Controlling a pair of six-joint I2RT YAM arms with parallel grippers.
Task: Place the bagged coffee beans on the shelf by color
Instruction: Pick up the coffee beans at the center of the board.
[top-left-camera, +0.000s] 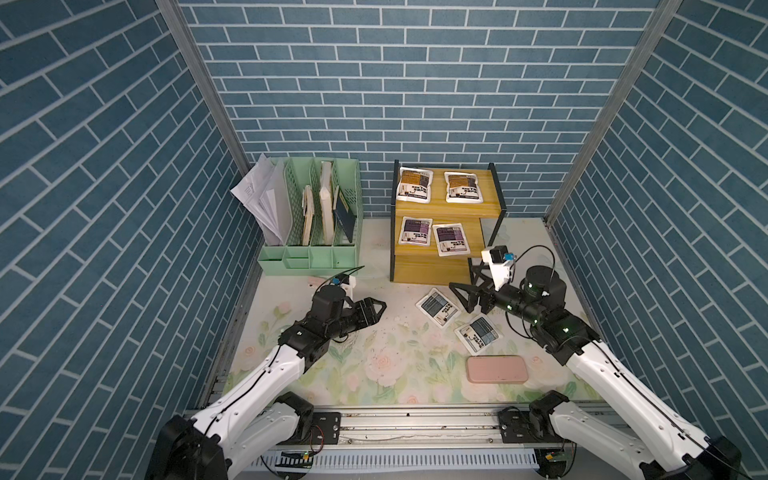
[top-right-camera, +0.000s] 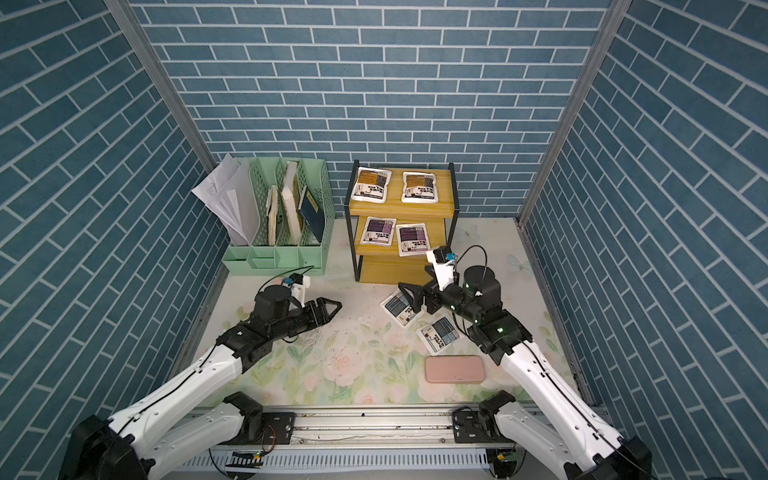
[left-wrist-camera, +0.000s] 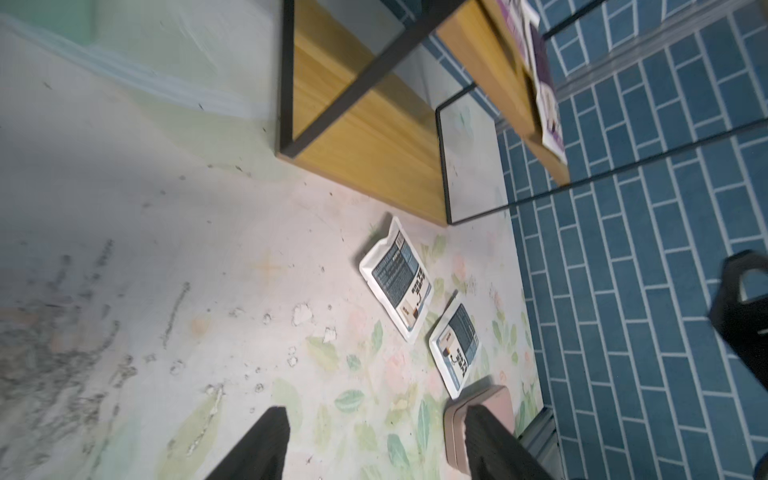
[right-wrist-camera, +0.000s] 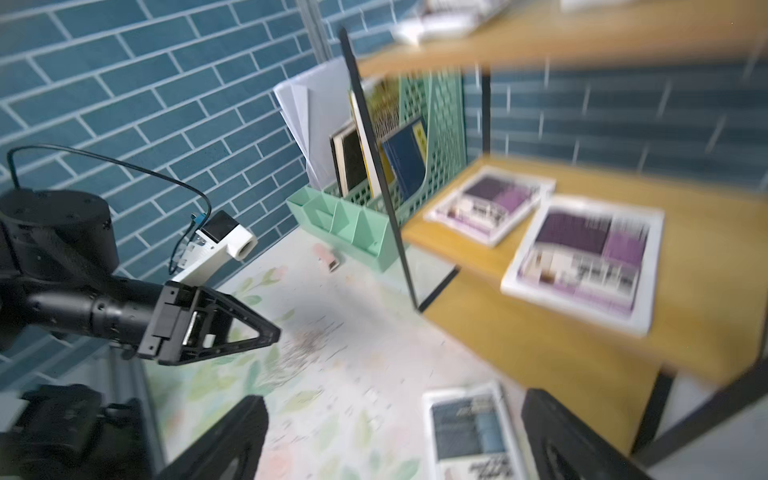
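right hand (top-left-camera: 461, 274), released, hovers by a grey-blue pouch (top-left-camera: 438, 306) likely bound for the shelf's (top-left-camera: 428, 271) bare bottom tier; left hand (top-left-camera: 380, 308) idles released.

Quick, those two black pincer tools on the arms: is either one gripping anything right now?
Left tool: open, holding nothing.
Right tool: open wide, holding nothing.

Right of centre in a top view, the right gripper (top-right-camera: 412, 277) hides a grey-blue pouch (top-right-camera: 394, 306) corner. Its print is illegible.
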